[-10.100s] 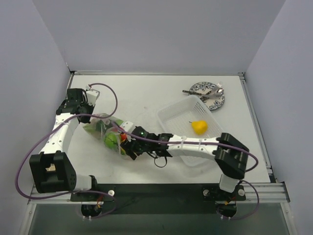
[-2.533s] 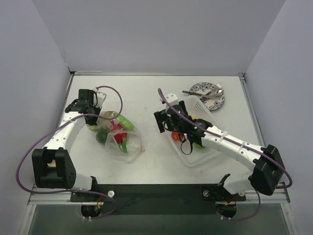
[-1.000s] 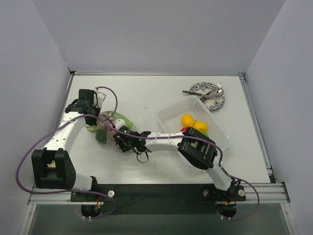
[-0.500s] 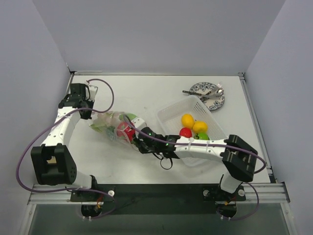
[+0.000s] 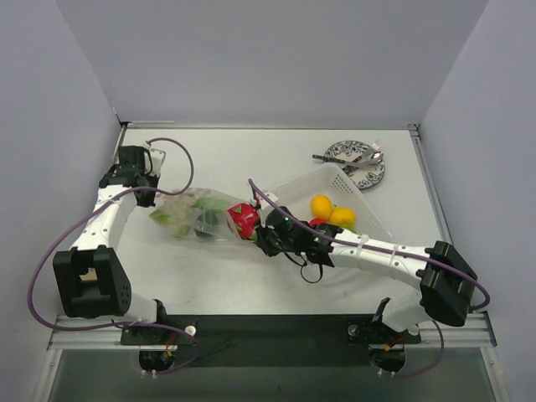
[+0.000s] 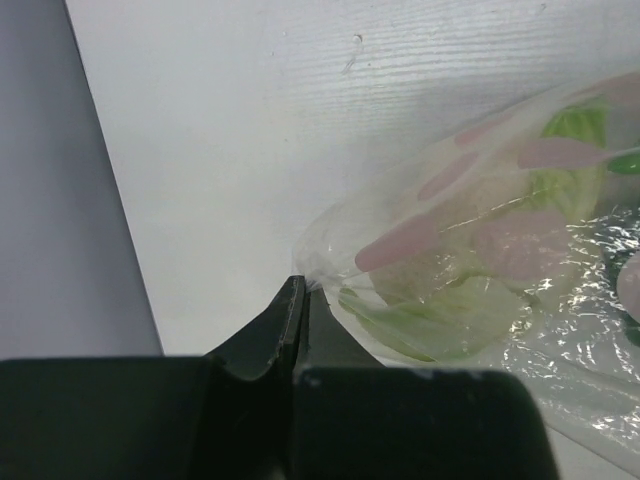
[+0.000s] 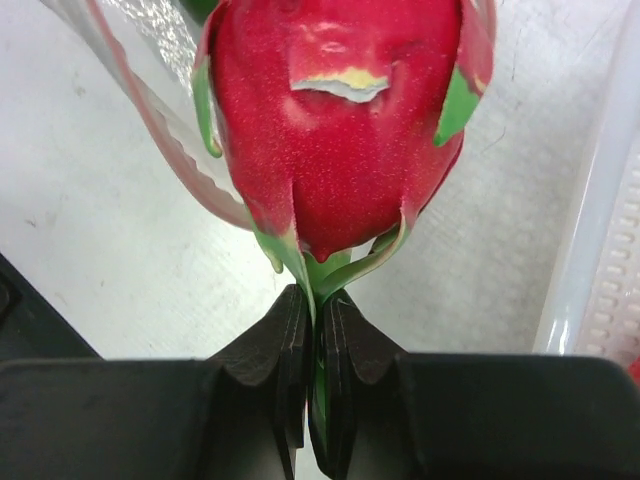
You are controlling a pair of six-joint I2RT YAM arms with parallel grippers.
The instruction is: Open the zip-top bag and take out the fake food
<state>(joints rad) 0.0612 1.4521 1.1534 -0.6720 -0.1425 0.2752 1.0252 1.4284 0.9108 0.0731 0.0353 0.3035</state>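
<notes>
The zip-top bag (image 5: 197, 219) lies stretched out left of centre, with green fake food (image 6: 440, 320) still inside it. My left gripper (image 5: 151, 198) is shut on the bag's far-left corner, and the plastic (image 6: 480, 270) is pinched at the left gripper's (image 6: 303, 285) tips. My right gripper (image 5: 261, 235) is shut on the green leaf tip of a red dragon fruit (image 5: 244, 219) at the bag's mouth. In the right wrist view the right gripper (image 7: 318, 300) sits just below the fruit (image 7: 335, 120), and the pinkish zip strip (image 7: 150, 130) curves past the fruit's left side.
A white mesh tray (image 5: 289, 186) stands right of the bag, holding two yellow fruits (image 5: 321, 205) and a red one (image 5: 316, 223). Its wall (image 7: 600, 250) is close on my right gripper's right. A blue-patterned plate (image 5: 356, 161) with cutlery sits at the back right.
My right gripper has pulled the red dragon fruit rightward to the bag's mouth, and the bag has stretched out. The left gripper has kept its hold on the corner.
</notes>
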